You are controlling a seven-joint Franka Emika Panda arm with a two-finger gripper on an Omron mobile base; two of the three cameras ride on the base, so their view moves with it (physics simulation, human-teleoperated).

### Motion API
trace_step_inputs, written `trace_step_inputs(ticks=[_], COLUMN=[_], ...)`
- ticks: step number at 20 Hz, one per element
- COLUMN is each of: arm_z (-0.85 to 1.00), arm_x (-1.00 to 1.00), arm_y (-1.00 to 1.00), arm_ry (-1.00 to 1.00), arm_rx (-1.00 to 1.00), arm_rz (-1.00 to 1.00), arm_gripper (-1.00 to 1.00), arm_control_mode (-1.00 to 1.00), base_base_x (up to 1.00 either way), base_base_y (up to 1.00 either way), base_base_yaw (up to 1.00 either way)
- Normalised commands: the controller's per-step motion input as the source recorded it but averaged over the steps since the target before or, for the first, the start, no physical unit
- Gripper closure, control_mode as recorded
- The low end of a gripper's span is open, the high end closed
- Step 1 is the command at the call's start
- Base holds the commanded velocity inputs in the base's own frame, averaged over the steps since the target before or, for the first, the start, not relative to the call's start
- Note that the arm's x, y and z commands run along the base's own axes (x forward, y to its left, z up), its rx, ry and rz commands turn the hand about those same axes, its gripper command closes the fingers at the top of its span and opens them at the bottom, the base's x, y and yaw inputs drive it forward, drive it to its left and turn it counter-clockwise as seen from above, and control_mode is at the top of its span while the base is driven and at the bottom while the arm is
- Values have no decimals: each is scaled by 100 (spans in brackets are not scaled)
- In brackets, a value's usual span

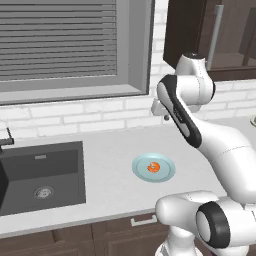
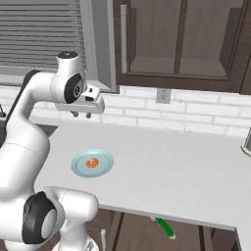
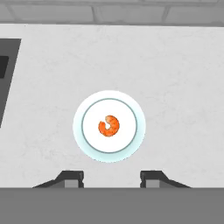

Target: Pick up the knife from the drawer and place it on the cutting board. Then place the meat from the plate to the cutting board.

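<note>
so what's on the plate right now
Just the meat, one small orange-red curl at the middle of the plate. The rest of the plate is bare. The counter patch beneath the plate is covered and can't be seen.

Knife (image 2: 165,228) blade hidden under counter (image 2: 196,176); sink (image 1: 40,175) cut off.

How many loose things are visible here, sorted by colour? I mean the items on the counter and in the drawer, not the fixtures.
Orange-red: 1, the meat
Teal-blue: 1, the plate
Green: 1, the knife handle, in the drawer below the counter
Total: 3
</note>
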Motion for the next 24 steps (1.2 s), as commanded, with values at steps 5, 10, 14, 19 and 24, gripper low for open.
trace_step_inputs(ticks=[5,10,14,19,24], arm_z=[0,0,0,-5,-19], arm_x=[0,-5,-28,-89,-77], arm_y=[0,0,-14,-60,-78], arm_ry=[0,0,0,-6,-4], arm_rx=[0,0,0,4,5], arm_rz=[0,0,-5,-13,-14], arm_gripper=[-100,-100,-100,-100,-100], arm_control_mode=[-100,-100,-100,-100,-100], base_base_x=[0,0,0,0,0], base_base_y=[0,0,0,0,0], base_base_yaw=[0,0,0,0,0])
